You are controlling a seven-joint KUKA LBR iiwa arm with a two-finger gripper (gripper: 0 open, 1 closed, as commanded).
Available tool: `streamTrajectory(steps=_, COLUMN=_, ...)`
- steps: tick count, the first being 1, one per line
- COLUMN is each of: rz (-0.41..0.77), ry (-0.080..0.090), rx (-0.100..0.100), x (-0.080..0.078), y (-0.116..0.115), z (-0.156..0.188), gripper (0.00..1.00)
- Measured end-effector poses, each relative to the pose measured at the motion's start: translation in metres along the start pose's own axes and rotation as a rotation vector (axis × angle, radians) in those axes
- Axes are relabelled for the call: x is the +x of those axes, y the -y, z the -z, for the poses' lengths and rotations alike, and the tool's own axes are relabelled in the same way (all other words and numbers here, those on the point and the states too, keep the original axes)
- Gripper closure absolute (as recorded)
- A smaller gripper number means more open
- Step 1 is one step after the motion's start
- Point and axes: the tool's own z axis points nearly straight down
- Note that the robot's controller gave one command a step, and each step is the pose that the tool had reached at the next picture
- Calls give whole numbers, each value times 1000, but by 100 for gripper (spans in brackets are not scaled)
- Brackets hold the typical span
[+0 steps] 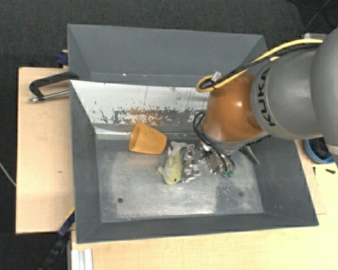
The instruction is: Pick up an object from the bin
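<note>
1. Grey metal bin (158, 55) with sloped walls, a scuffed flat floor and rusty-looking speckles along the back wall.
2. The arm (304, 94) comes in from the right. It's a big grey body with an orange cover (231, 114) at the wrist and a yellow cable (270, 54) looped over the top.
3. The gripper (192, 165) sits low over the middle of the floor, a shiny metal cluster poking out just below that orange cover.
4. Right against its left side is 1 pale yellow-green lumpy thing (172, 172). It's longish and lies roughly front to back in the middle of the floor. The gripper looks to be touching it or very nearly so.
5. Honestly can't tell how far open the gripper is, or whether it has hold of the pale thing. The metal bits there all run together.
6. An orange cup (147, 139) lies tipped on its side near the foot of the back wall, up and to the left of the pale thing. It's close to it but clear of the gripper.
7. A small green bit (228, 174) shows just right of the gripper, under the arm. A thin dark piece (252, 153) lies a little further right on the floor.
</note>
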Motion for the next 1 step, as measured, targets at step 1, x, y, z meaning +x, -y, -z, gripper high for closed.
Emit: streamTrajectory(steps=1, rz=-28, ry=13, rx=0, x=-2, y=-13, z=134, gripper=100)
